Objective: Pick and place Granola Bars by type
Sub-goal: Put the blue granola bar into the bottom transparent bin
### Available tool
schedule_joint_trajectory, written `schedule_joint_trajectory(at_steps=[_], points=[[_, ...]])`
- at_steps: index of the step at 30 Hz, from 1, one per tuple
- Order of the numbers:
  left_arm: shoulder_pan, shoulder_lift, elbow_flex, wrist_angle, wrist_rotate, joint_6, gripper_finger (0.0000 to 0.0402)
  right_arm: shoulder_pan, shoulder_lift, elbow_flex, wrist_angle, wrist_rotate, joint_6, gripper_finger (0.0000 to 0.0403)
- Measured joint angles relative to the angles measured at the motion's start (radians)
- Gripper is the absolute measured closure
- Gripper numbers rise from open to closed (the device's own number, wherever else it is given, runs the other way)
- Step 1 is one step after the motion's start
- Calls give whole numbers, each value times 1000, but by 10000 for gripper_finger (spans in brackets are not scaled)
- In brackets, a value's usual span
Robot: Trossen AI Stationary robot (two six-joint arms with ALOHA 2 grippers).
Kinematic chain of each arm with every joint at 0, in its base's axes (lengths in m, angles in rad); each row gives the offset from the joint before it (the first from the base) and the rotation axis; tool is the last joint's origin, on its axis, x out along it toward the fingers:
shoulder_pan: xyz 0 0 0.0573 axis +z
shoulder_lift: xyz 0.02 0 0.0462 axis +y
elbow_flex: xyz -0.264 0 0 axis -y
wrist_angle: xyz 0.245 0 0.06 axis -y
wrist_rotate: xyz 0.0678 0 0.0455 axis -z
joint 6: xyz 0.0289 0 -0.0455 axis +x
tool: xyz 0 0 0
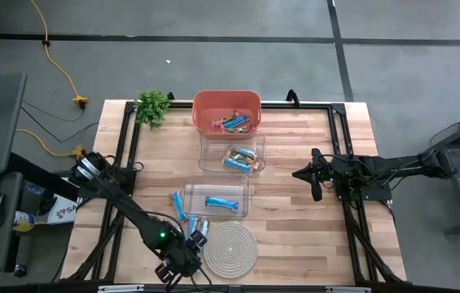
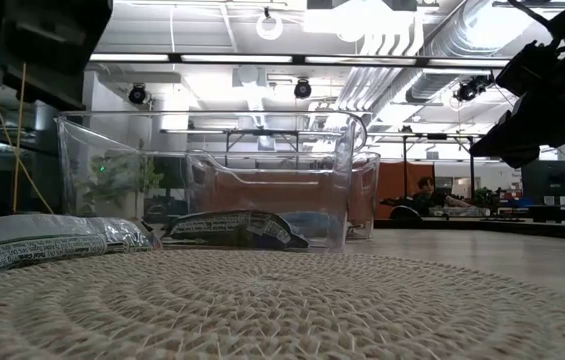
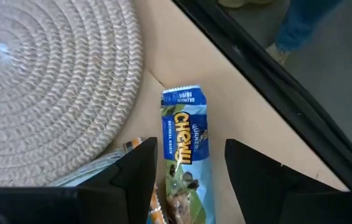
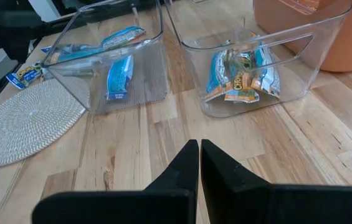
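Granola bar [image 3: 185, 162] reads "CHEWY", between open left gripper [image 3: 191, 171] jaws.

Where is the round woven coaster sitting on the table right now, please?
In the high view the woven coaster lies near the table's front edge, just in front of the nearest clear bin, with the left end effector beside it on the left.

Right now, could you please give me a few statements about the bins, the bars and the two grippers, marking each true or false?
1. The left gripper is open, straddling a blue-wrapped Chewy granola bar. True.
2. The right gripper grips a bar. False: it is shut and empty.
3. The round woven rope coaster sits inside a bin. False: it lies on the wooden table.
4. The salmon plastic tub holds wrapped bars. True.
5. Both clear plastic bins are empty. False: each holds bars.
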Motion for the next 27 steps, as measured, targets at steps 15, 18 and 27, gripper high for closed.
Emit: schedule_joint_trajectory(at_steps=[15, 18, 27], points=[[0, 85, -1, 37, -9, 35, 215, 0, 0, 0, 0, 0, 0, 402], [0, 86, -1, 44, -5, 36, 215, 0, 0, 0, 0, 0, 0, 402], [0, 126, -25, 74, 24, 28, 215, 0, 0, 0, 0, 0, 0, 402]])
